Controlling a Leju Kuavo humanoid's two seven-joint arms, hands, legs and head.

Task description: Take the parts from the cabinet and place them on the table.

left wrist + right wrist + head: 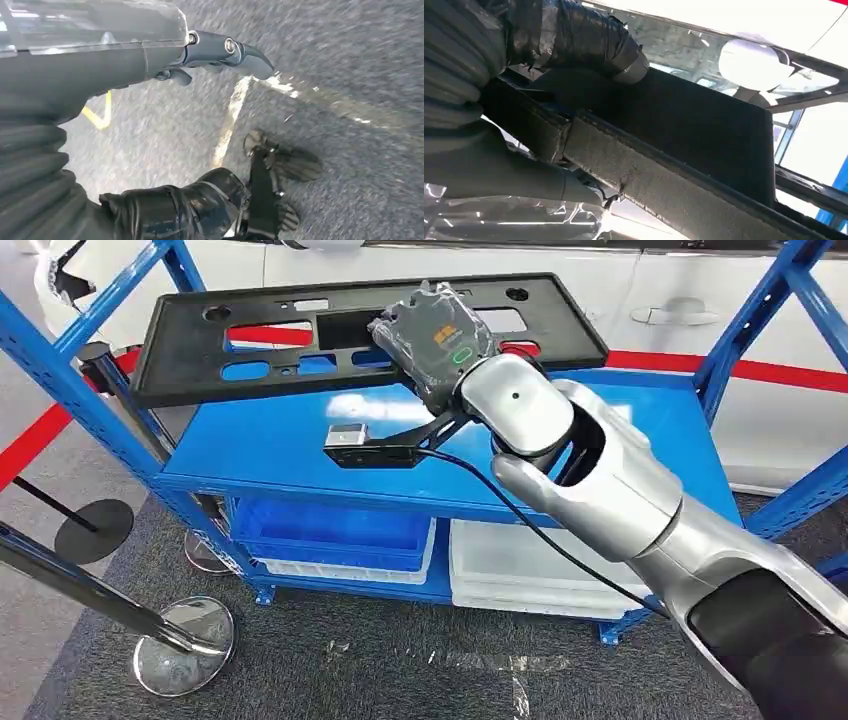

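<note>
A long black plastic panel (250, 340) with several cut-outs hangs tilted over the top of the blue cabinet (280, 450). My right hand (435, 335), wrapped in clear plastic, grips the panel at its near edge, right of the middle. In the right wrist view the thumb (579, 35) lies across the panel's (684, 135) dark face, with the other fingers under it. My left hand (100, 65) hangs over the grey carpet, fingers (240, 52) stretched out and nothing in them.
Blue uprights (770, 310) frame the cabinet on both sides. A blue bin (330, 525) and white bins (530, 560) sit on the lower shelf. Stanchion bases (185, 640) (95, 530) stand on the carpet at the left. A white car (680, 310) is behind.
</note>
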